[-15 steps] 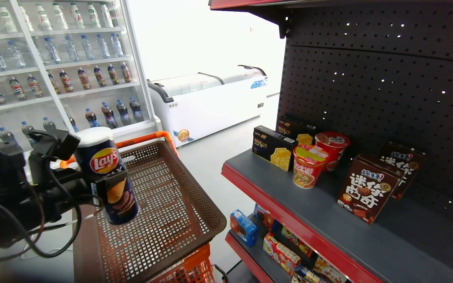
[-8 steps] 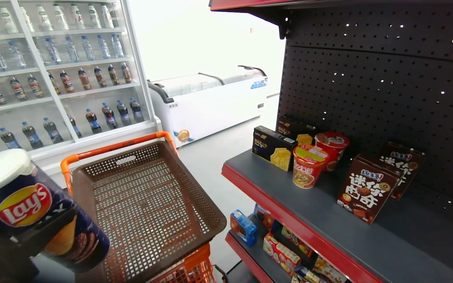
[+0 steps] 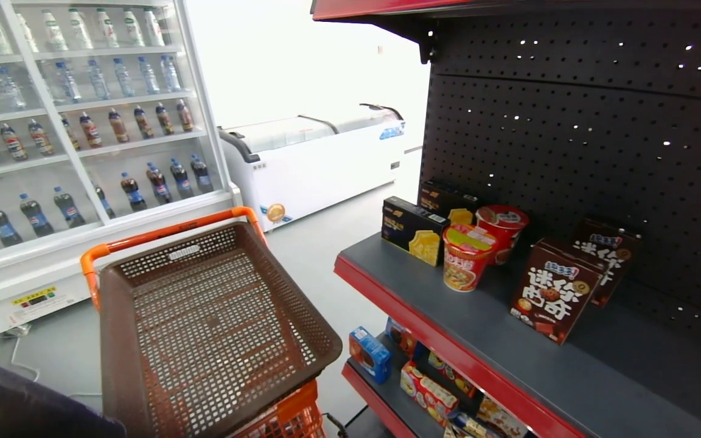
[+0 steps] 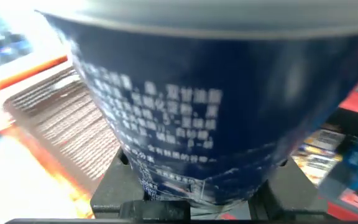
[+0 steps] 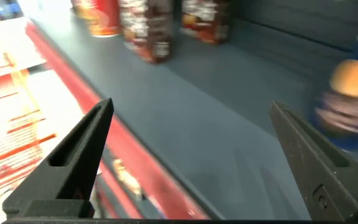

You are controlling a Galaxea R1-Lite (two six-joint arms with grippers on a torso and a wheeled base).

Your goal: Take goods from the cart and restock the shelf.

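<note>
A dark blue chips can (image 4: 185,106) with a pale lid sits close before the left wrist camera, and my left gripper (image 4: 197,199) is shut on its lower part. A sliver of the can (image 3: 16,407) shows at the bottom left of the head view, beside the brown mesh cart basket (image 3: 204,322), which holds nothing. My right gripper (image 5: 191,155) is open over the grey shelf board (image 5: 185,106), with nothing between its fingers. The shelf (image 3: 448,316) carries cup noodles (image 3: 465,265), brown boxes (image 3: 551,298) and black-and-yellow boxes (image 3: 412,230).
The cart's orange handle (image 3: 162,231) faces a glass-door drinks fridge (image 3: 70,121); a white chest freezer (image 3: 320,158) stands behind. A lower shelf (image 3: 399,371) holds more packets. A blurred blue and orange package (image 5: 353,106) sits on the shelf board near my right gripper.
My left gripper has carried the chips can to the left, from above the cart basket to the head view's bottom corner. The head camera has shifted a little.
</note>
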